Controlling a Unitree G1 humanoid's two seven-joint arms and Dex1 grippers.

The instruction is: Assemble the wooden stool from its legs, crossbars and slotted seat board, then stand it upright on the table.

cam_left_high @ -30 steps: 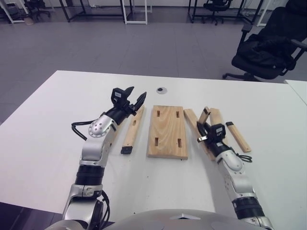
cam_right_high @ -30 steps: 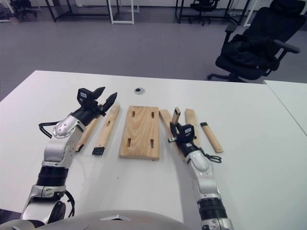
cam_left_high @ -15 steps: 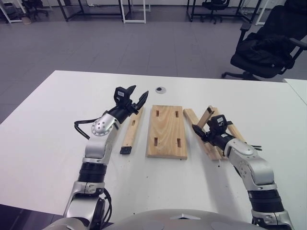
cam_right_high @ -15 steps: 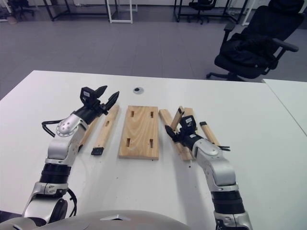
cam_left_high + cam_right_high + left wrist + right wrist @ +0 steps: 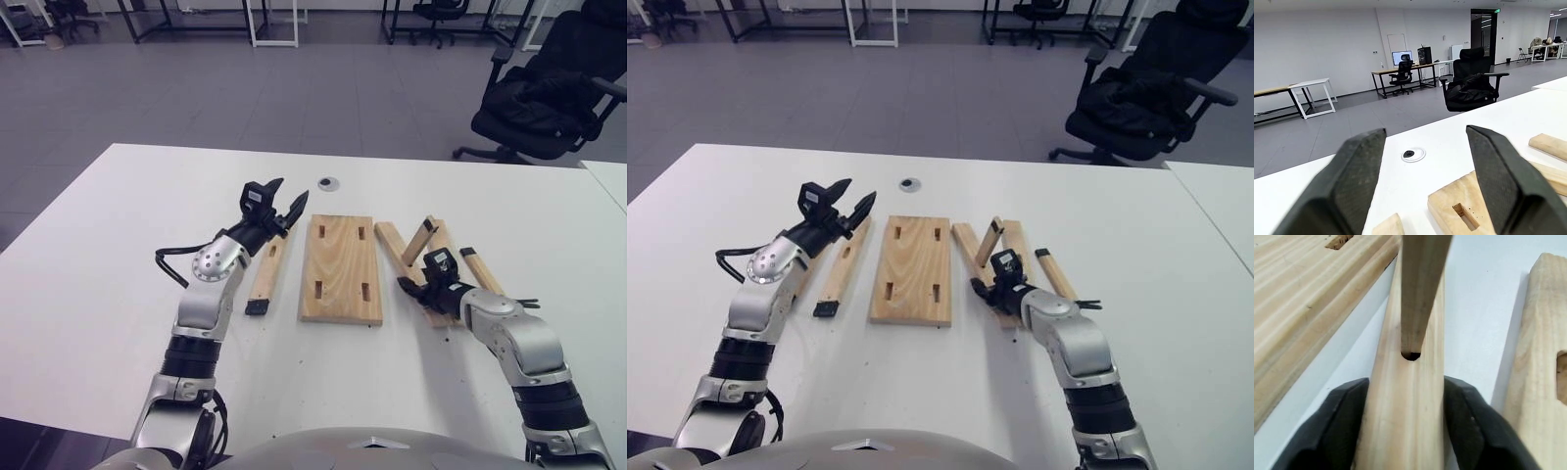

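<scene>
Over the last second the right arm swings its elbow outward, and the right jaws drop onto the near end of the leg point(image 5: 394, 247) lying on the counter point(image 5: 118, 245) just beside the seat board point(image 5: 341, 268). The left jaws drift slightly toward the seat board. They remain spread and hold nothing, with the second leg point(image 5: 266, 272) beneath them.

This suggests the right arm now has a firm hold on the leg and crossbar point(image 5: 419, 239) sub-assembly, while the seat board is not yet fitted.

The right wrist view shows both fingers point(image 5: 1347, 426) pressed against opposite sides of the leg, and the crossbar end seated in a hole just ahead of the jaws. The head views show only that the crossbar stands tilted. The left wrist view confirms a wide empty gap, with the cable grommet point(image 5: 1413, 154) well beyond it
</scene>
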